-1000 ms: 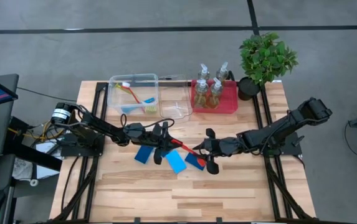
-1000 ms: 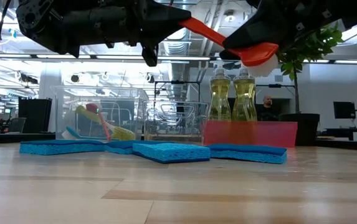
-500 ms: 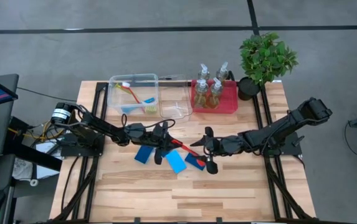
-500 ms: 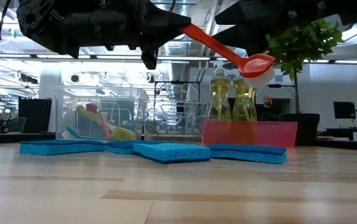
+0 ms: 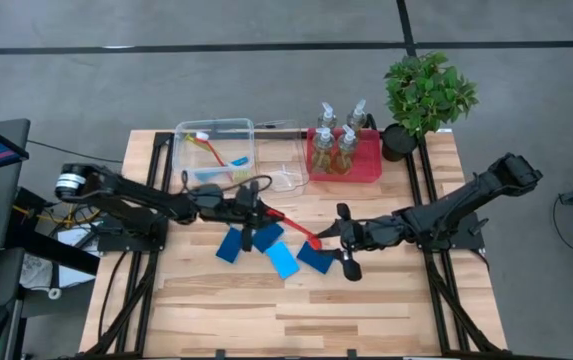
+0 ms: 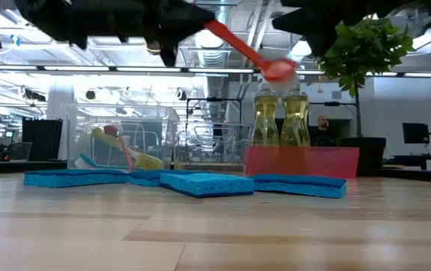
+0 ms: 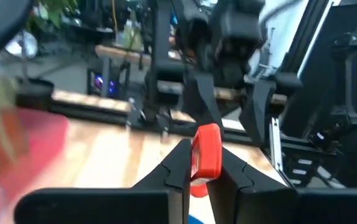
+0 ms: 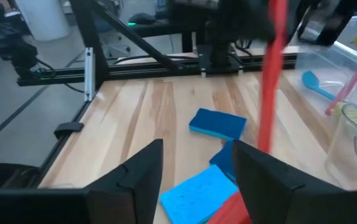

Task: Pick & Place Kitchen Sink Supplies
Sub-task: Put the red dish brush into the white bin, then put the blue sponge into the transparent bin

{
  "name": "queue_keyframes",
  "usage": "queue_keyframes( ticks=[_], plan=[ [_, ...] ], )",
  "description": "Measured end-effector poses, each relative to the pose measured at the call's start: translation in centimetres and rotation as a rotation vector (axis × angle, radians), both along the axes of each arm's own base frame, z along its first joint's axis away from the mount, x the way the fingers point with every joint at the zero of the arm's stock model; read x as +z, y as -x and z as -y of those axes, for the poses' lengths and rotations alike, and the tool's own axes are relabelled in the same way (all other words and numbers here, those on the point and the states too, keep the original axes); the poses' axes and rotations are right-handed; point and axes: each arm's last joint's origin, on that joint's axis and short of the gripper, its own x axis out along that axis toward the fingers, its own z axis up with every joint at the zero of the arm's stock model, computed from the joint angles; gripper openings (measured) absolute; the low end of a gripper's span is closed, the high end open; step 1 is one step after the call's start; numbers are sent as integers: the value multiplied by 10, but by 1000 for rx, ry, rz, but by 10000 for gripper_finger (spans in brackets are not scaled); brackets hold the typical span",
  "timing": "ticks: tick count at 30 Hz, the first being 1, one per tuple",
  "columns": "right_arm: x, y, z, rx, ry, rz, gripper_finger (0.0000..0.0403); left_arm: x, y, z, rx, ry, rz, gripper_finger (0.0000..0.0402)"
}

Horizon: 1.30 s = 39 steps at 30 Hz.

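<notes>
A red long-handled brush (image 5: 291, 227) hangs over the table's middle, with my left gripper (image 5: 254, 212) shut on it. Its head (image 6: 279, 69) points toward my right gripper (image 5: 344, 240), which stands open just to its right. In the right wrist view the red head (image 8: 231, 208) shows between the open fingers, and I see no touch. Four blue sponges (image 5: 281, 260) lie flat on the table below the brush. Pump bottles (image 5: 334, 140) stand in a red tray (image 5: 366, 172) at the back. Other brushes (image 5: 221, 158) lie in a clear bin. My left gripper pinches the red brush's handle end (image 7: 204, 167) between its two fingers. The fingers come level from the table's left, and the brush sticks out ahead of them. The brush is lifted clear and slopes down toward its head (image 5: 315, 243) above the sponges.
Two clear bins (image 5: 281, 172) stand at the back left, beside the red tray. A potted plant (image 5: 426, 92) sits at the far right corner. Bare wood (image 5: 296, 315) stretches along the near side of the table.
My right gripper has opened, let go of the brush's head and drawn back a little toward the table's right, rising. My left gripper has gone up and toward the far edge with the brush, which now hangs from it alone, its head higher.
</notes>
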Motion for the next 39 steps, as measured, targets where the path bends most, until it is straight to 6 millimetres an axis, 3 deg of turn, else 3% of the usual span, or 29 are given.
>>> queue_keyframes(
  ticks=[5,10,14,19,28,39],
  plan=[
    [-2,0,-5,24,19,-9,166,35,27,-10,79,-82,60,20],
    [-6,-1,-6,23,29,-33,153,65,66,-20,272,-172,62,34],
    [-7,-1,-5,20,34,-45,143,75,98,-28,508,-223,1,44],
    [-8,-1,-5,21,38,-54,132,78,123,-34,707,-237,-67,21],
    [-8,-1,-5,22,39,-56,123,78,132,-41,1022,-316,-149,50],
    [-9,-1,-5,22,40,-59,123,57,107,-51,1091,-366,-281,19]
  ],
)
